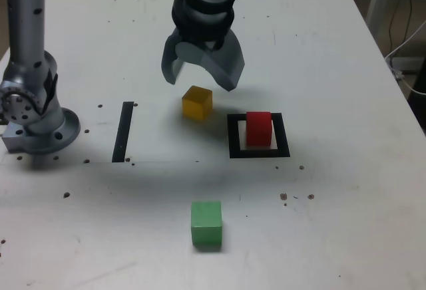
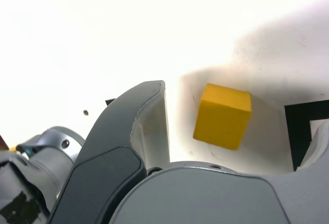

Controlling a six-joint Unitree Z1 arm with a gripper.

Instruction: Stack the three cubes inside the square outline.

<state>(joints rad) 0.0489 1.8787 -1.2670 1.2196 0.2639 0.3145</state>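
The red cube (image 1: pixel 259 128) stands inside the black square outline (image 1: pixel 259 151) on the white table. The yellow cube (image 1: pixel 197 102) sits just to the outline's left in the exterior view, apart from it. The green cube (image 1: pixel 206 223) lies alone nearer the table's front edge. My gripper (image 1: pixel 203 74) hovers above and slightly behind the yellow cube, jaws spread wide with nothing between them. In the wrist view the yellow cube (image 2: pixel 223 115) shows between the open fingers (image 2: pixel 139 126), with a corner of the square outline (image 2: pixel 303 126) beside it.
A straight black strip (image 1: pixel 123 131) lies on the table at the exterior view's left. The arm's grey base (image 1: pixel 33 114) stands beyond it at the left edge. Small dark specks dot the table top (image 1: pixel 333 50).
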